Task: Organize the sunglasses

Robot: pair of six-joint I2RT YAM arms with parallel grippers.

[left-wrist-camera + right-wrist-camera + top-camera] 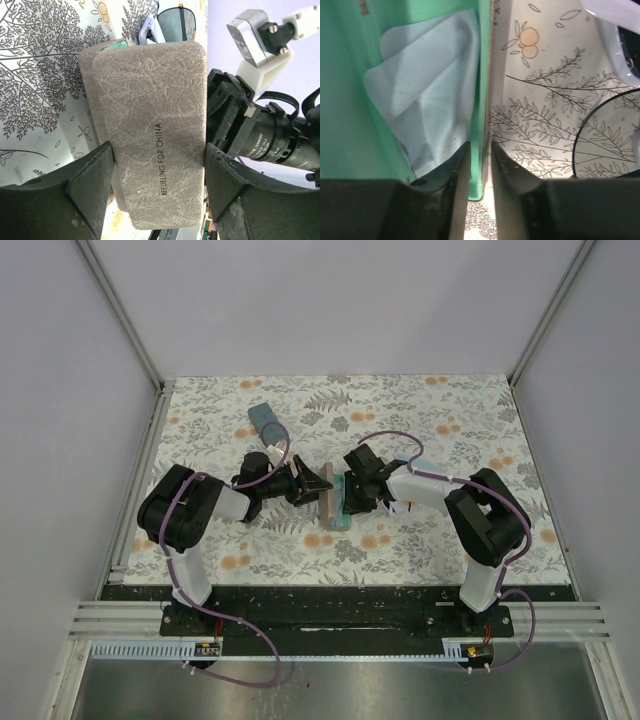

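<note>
Left wrist view is showing the sunglasses point(172, 22) lying on the patterned bench point(40, 65) just past the far end of the tan case point(155, 125), with one dark lens and its thin black rim peeking over the case's edge. Seen from the right wrist, one lens point(610, 142) is lying flat on the bench beside the case, apart from its wall, and the leaf print is showing through the glass. From the top camera part of the pair is showing just in front of the right forearm, beside the claw point(355, 495). The tan case point(327, 495) is standing open near the middle of the bench point(440, 420), its lid raised on edge and its green lining point(350, 100) facing the right arm. A light blue cloth point(427, 90) is lying crumpled inside against that lining. The left claw point(157, 160) is pinching the lid across its width, one finger point(85, 185) pressing each long edge, with the printed outer face turned toward its camera. The right claw point(480, 147) is nearly pressed together and is nipping the thin rim of the case's lower half, with the green wall filling the narrow gap between its fingers point(455, 185). The right arm's wrist point(270, 135) is hanging just beside the lid. A slate-blue case point(265, 418) is lying closed farther back on the left side of the bench, well apart from both claws.
</note>
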